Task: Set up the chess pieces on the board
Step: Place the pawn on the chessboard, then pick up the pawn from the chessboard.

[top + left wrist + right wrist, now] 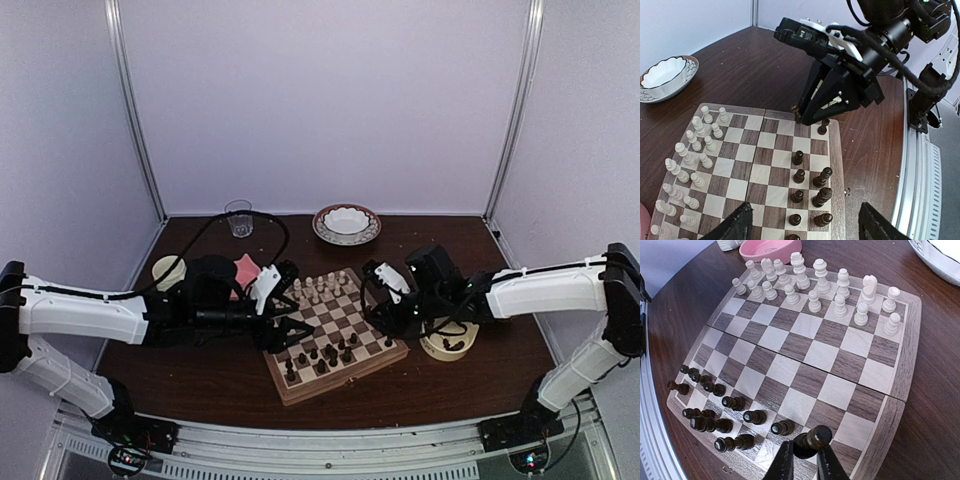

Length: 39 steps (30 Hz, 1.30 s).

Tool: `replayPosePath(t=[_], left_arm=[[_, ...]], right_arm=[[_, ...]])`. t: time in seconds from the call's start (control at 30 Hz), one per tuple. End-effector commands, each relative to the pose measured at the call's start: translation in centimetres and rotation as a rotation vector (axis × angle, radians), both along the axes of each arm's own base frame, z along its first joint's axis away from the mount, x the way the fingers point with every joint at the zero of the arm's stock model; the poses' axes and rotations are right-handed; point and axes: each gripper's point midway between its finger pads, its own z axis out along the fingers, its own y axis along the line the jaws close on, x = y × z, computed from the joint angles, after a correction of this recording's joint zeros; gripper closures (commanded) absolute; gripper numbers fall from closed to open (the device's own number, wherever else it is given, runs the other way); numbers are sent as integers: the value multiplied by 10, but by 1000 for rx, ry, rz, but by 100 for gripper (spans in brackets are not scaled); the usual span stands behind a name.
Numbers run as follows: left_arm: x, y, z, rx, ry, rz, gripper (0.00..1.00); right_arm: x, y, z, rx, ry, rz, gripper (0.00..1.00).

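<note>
Your right gripper (807, 447) pinches one dark, glossy, turned-wood chess piece (812, 436) at a corner of the board (840, 390), which has grainy checks and a seam across the middle. The black fingers (785, 462) hide its foot. The other chess pieces (735, 402) stand on the rows at the far and near sides. Your left gripper (802, 227) is spread wide, and the lower edge of the picture cuts it off.

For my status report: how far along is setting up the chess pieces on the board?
Done: the cream pieces fill two rows on the far side, and many dark pieces stand on the near side of the board. In hand: the right gripper holds one more dark piece over a near corner; the left gripper is open and empty. Left: bare squares in the dark rows.
</note>
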Motion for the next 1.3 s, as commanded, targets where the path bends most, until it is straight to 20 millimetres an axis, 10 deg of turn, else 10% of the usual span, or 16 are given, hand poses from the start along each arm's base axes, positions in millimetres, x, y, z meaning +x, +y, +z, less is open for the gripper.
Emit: replayPosePath(t=[0.0, 0.67, 1.27], left_arm=[[3, -4, 19, -63, -27, 8, 27], [4, -7, 13, -51, -20, 7, 27], [10, -6, 10, -33, -20, 36, 27]], right_arm=[[11, 2, -2, -75, -104, -9, 84], [32, -6, -39, -229, -58, -100, 77], [46, 14, -14, -125, 29, -202, 53]])
